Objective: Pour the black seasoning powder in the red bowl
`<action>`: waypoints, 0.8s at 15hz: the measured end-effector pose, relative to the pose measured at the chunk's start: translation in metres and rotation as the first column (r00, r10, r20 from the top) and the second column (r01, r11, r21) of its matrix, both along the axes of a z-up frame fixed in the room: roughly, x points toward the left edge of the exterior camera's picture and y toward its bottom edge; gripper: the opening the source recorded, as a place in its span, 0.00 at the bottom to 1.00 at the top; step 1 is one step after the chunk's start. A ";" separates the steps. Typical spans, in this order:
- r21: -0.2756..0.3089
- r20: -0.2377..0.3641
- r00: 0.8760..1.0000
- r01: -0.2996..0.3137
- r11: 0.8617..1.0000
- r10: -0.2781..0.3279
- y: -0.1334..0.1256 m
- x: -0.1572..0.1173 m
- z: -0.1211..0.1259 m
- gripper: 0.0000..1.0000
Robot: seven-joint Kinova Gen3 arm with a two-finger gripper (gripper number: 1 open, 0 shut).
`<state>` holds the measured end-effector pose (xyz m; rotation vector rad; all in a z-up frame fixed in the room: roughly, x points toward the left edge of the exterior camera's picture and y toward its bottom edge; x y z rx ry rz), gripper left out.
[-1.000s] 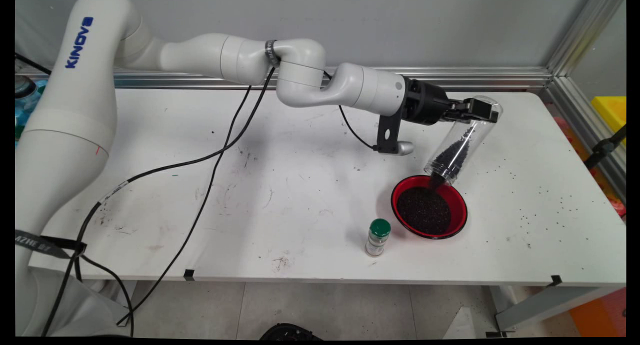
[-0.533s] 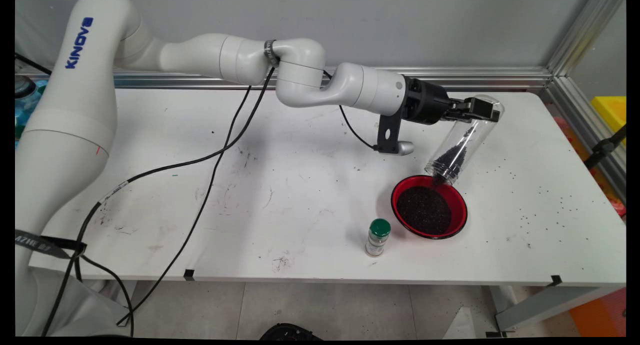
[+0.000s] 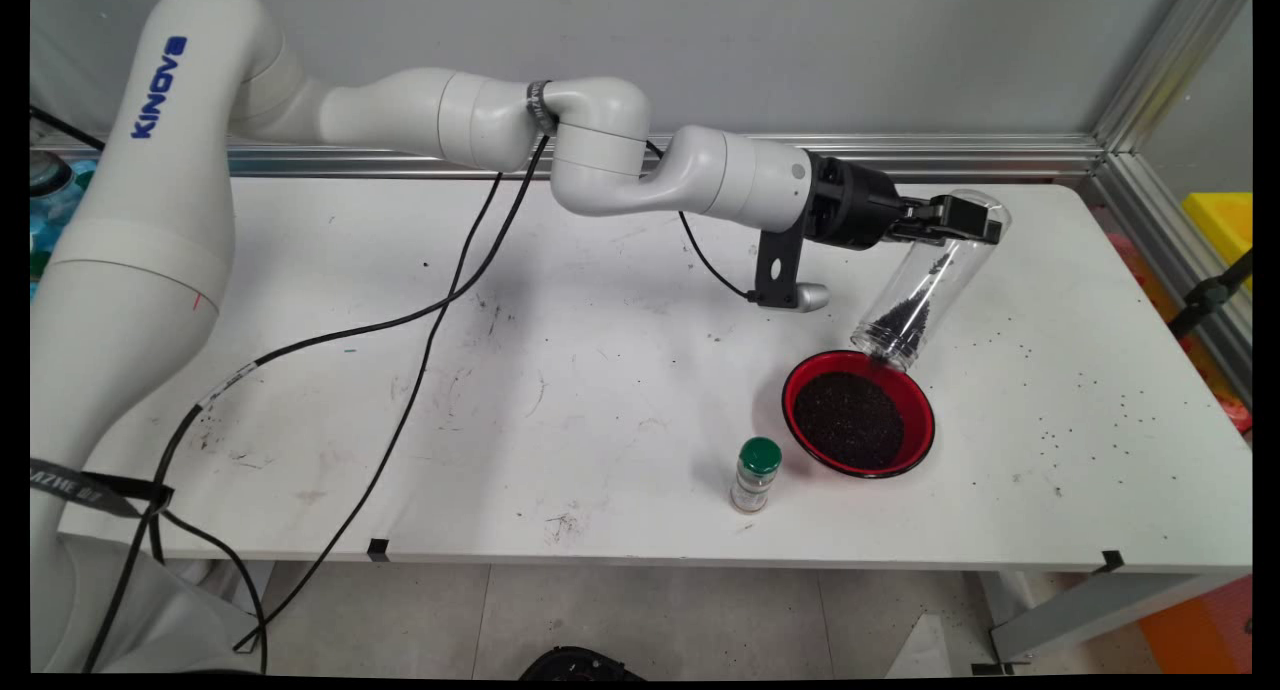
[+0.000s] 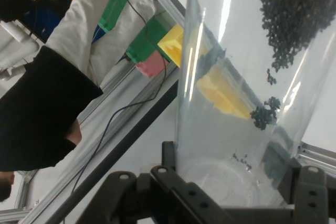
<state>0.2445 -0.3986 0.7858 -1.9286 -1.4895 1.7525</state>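
Note:
My gripper [image 3: 962, 220] is shut on the base end of a clear plastic jar [image 3: 925, 280], held tilted with its mouth down over the back rim of a red bowl [image 3: 858, 412]. Small black grains lie in the jar's lower part and fill the bowl. In the hand view the clear jar [image 4: 247, 103] stands between the fingers [image 4: 168, 169], with black grains [image 4: 294, 9] gathered toward its far end and a few clinging to its wall.
A small bottle with a green cap [image 3: 756, 474] stands just left of the bowl, near the table's front edge. Loose black grains are scattered on the white table [image 3: 1090, 410] to the right. Black cables [image 3: 420, 350] hang across the left half.
The heap of black grains inside the tilted jar has shrunk while the bowl's heap has grown. The arm and jar have hardly moved.

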 end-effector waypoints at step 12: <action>-0.006 -0.005 1.000 0.000 1.000 0.000 0.002 0.000 0.002 0.00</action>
